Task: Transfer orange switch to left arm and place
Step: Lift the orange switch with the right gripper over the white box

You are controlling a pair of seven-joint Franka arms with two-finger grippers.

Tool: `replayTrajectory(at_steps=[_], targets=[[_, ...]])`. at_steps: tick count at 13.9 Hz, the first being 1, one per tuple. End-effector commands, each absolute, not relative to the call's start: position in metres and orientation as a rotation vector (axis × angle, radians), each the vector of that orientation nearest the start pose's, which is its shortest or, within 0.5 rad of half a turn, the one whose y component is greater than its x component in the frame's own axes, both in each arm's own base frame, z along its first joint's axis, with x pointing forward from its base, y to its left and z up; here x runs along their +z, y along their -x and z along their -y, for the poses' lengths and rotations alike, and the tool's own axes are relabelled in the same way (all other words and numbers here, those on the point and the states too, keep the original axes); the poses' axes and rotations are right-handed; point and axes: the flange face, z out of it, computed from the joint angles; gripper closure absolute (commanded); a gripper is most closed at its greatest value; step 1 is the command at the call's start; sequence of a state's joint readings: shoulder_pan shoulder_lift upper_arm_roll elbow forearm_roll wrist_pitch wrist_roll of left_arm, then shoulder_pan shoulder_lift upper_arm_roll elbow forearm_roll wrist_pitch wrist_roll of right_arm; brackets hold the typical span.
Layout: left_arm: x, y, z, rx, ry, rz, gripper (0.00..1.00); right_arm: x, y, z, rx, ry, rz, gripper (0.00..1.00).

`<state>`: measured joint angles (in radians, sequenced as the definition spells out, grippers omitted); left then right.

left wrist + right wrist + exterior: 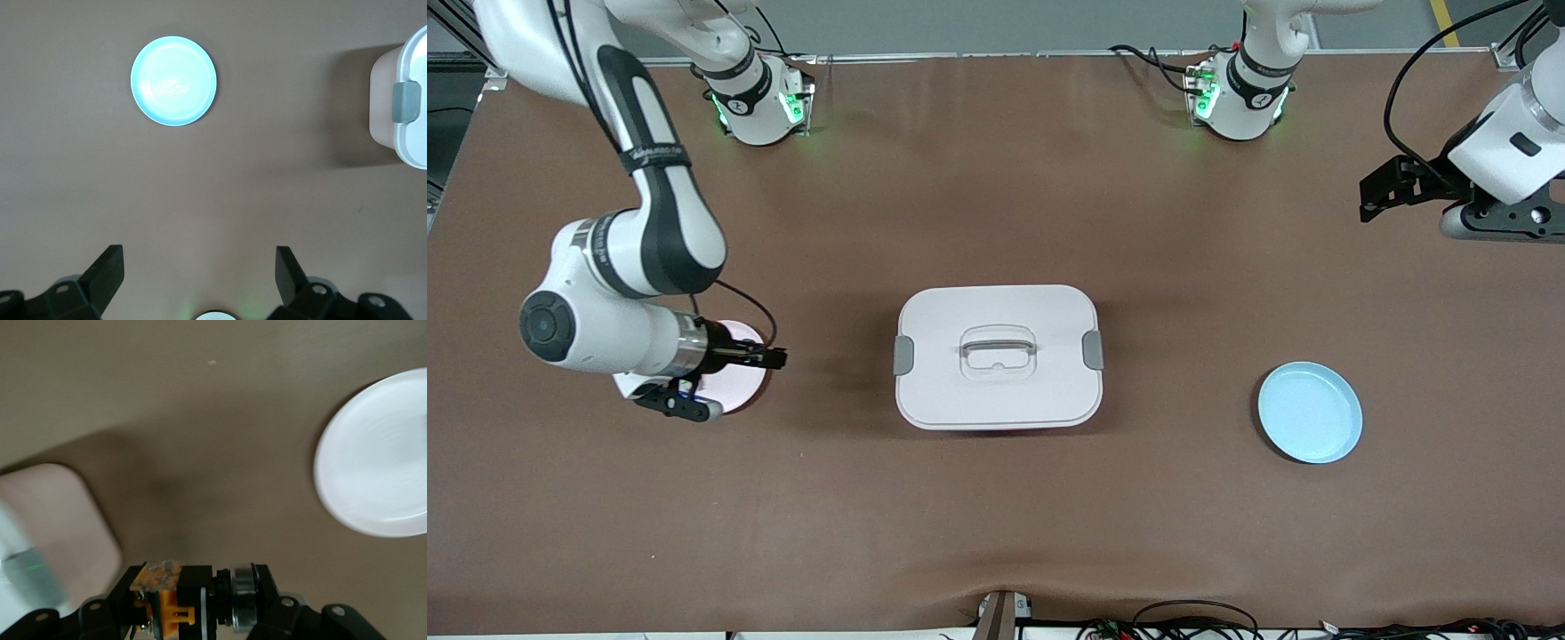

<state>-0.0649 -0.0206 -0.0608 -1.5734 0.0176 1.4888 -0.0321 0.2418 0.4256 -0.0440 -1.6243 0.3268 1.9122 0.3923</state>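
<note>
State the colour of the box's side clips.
Grey, on the white box; the clips show best in the front view.

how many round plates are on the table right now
2. The pink plate lies at the right arm's end of the table, partly covered by the right gripper. The blue plate lies toward the left arm's end, beside the box.

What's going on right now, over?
Right hand shut on orange switch, over pink plate. Left hand open, waiting high near its table end. White box sits mid-table between pink plate and blue plate.
</note>
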Motion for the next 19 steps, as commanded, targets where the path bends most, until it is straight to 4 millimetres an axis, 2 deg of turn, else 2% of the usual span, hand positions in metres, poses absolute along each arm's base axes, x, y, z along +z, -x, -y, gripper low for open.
replayTrajectory(at_steps=[1,5,10,11,17,19], targets=[[0.63,-0.532,0.065,0.1,3.109,-0.177,0.0,0.397,-0.649,-0.184,0.321,2.75,-0.621,1.0],[0.63,-0.533,0.065,0.101,3.11,-0.177,0.0,0.427,-0.643,-0.245,0.326,2.692,-0.85,1.0],[0.63,-0.532,0.071,0.103,3.113,-0.166,0.0,0.465,-0.63,-0.349,0.375,2.546,-1.205,1.0],[0.63,-0.531,0.072,0.103,3.114,-0.164,0.0,0.469,-0.63,-0.363,0.38,2.504,-1.283,1.0],[0.63,-0.529,0.086,0.104,3.119,-0.193,0.0,0.496,-0.596,-0.47,0.379,2.311,-1.451,1.0],[0.63,-0.528,0.089,0.106,3.12,-0.184,0.0,0.502,-0.584,-0.496,0.368,2.24,-1.468,1.0]])
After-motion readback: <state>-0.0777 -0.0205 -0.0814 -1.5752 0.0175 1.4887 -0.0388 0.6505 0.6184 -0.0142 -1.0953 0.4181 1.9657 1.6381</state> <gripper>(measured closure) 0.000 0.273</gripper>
